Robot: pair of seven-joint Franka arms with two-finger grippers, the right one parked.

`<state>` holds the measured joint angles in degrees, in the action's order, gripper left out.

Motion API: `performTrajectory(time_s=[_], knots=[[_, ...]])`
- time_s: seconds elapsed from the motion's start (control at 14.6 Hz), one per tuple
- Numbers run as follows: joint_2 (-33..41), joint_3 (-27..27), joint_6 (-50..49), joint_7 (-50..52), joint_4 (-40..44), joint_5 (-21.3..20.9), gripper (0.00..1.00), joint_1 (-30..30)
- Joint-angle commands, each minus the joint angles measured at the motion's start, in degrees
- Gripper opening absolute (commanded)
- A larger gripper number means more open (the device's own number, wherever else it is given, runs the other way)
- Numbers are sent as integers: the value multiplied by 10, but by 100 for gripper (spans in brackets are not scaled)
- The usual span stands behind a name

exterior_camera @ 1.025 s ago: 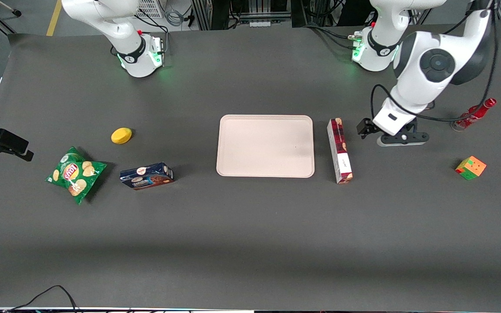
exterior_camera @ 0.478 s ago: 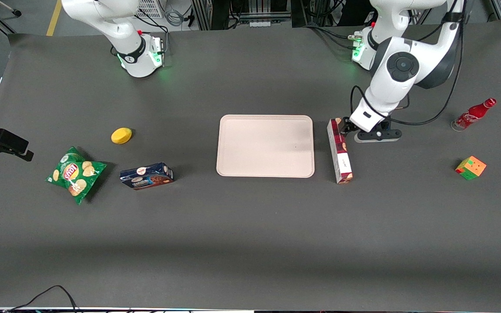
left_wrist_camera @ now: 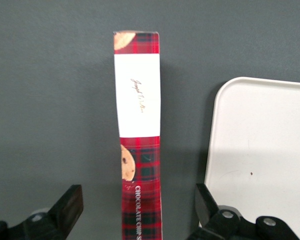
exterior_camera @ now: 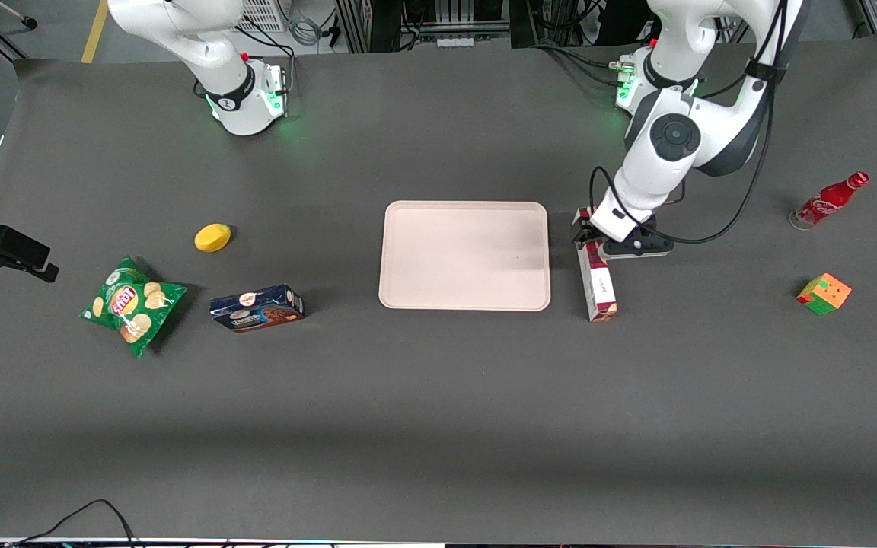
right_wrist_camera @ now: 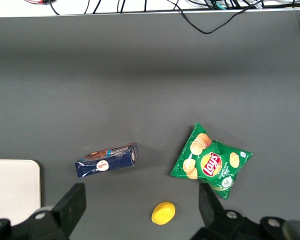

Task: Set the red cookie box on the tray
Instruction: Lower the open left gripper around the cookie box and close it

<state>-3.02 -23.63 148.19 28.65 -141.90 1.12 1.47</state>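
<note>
Red cookie box (exterior_camera: 596, 268) lies flat on the dark table (exterior_camera: 438, 396) in the front view, just beside the short edge of the tray (exterior_camera: 464, 255) that faces my working end, running along that edge and not touching it. My gripper (exterior_camera: 585, 234) hangs over the end of the box farther from the front camera, its fingers spread wide — nothing is held. Toward my end of the table stand a red soda bottle (exterior_camera: 828, 200) and a colour cube (exterior_camera: 824, 294), the cube nearer the camera. Toward the parked arm's end lie a yellow lemon-like piece (exterior_camera: 212, 237), a green chip bag (exterior_camera: 131, 304) and a dark blue cookie box (exterior_camera: 256, 308).

From my wrist, the red cookie box (left_wrist_camera: 139, 135) runs lengthwise between my two fingers (left_wrist_camera: 67, 207), with clear gaps on both sides — neither pad touches the carton. Its white panel and tartan print face up. The tray (left_wrist_camera: 262, 160) shows beside it, a strip of bare table between them.

From the parked arm's wrist, the dark blue cookie box (right_wrist_camera: 106, 160), chip bag (right_wrist_camera: 210, 161) and yellow piece (right_wrist_camera: 163, 213) lie apart from one another, and a corner of the tray (right_wrist_camera: 14, 190) shows.
</note>
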Motion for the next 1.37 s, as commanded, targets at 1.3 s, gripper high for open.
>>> performTrajectory(time_s=[1.3], knots=[[-135, 6, 99, 15, 5, -53, 89, -5]])
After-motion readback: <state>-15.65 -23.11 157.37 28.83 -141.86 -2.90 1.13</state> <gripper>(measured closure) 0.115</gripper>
